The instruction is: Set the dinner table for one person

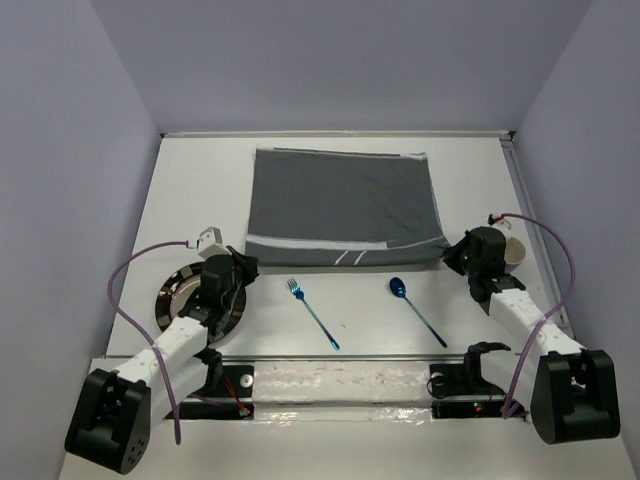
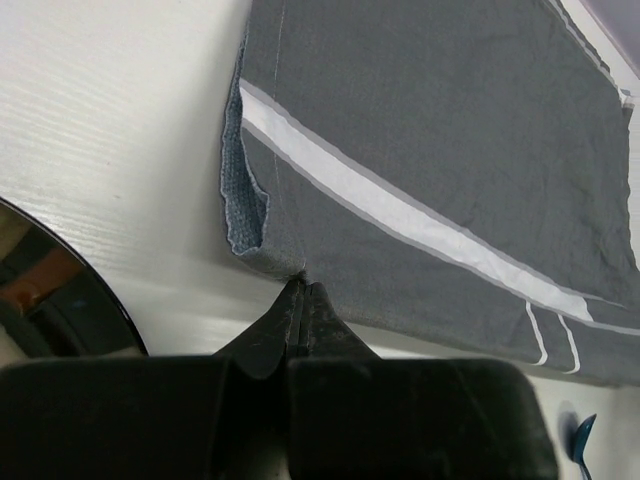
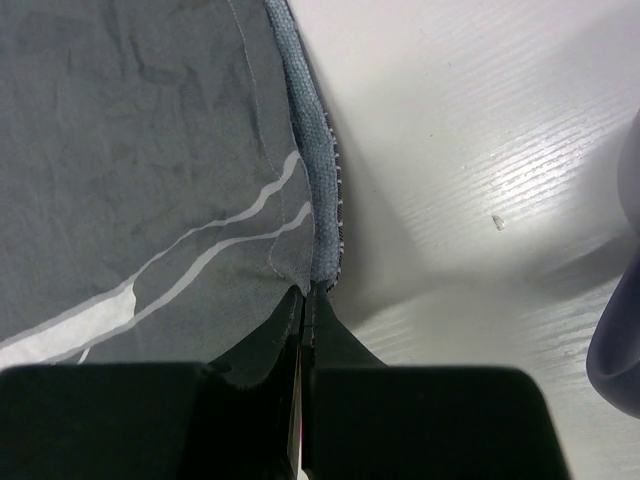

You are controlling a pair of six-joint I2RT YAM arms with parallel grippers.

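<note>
A dark grey placemat (image 1: 345, 207) with pale stripes lies towards the back of the white dinner table (image 1: 200, 190), its near edge held up off it. My left gripper (image 1: 245, 262) is shut on the placemat's near left corner, and in the left wrist view (image 2: 303, 283) its tips pinch the cloth's curled edge (image 2: 250, 215). My right gripper (image 1: 452, 255) is shut on the near right corner, and in the right wrist view (image 3: 306, 290) the folded hem (image 3: 320, 180) runs up from its tips. A blue fork (image 1: 313, 313) and a blue spoon (image 1: 415, 308) lie in front of the placemat.
A shiny dark plate (image 1: 185, 300) sits under the left arm; its rim shows in the left wrist view (image 2: 60, 300). A pale cup (image 1: 513, 252) stands behind the right gripper, near the table's right edge. A blue utensil tip (image 2: 582, 435) shows at the lower right.
</note>
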